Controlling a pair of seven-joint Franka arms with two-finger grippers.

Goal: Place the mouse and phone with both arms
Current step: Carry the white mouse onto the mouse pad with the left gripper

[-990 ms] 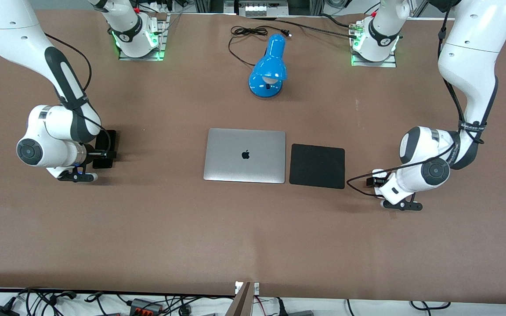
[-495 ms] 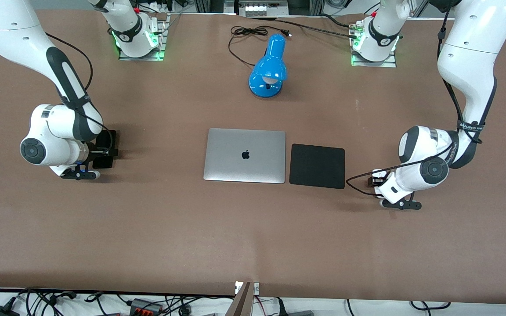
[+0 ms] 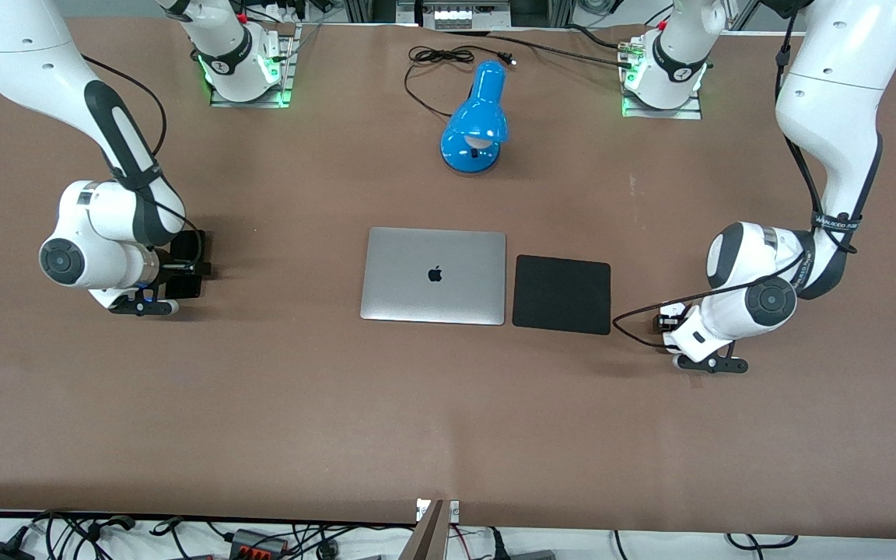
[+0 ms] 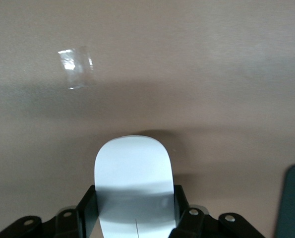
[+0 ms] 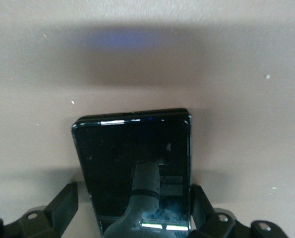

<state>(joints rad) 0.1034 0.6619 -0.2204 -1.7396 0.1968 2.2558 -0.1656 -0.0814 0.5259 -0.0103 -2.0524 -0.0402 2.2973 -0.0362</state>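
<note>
While the left gripper [image 4: 136, 218] has its fingers clamped on the mouse [image 4: 134, 178] beside the black pad [image 3: 561, 294], the right gripper [image 5: 133, 208] is open around the phone [image 5: 133, 163] (both low over the surface [image 3: 448, 404]).

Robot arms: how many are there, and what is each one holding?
2. The right arm's tool is open around the phone, not holding it yet, at its end of the table. The left arm's tool grips the mouse beside the black pad.
</note>
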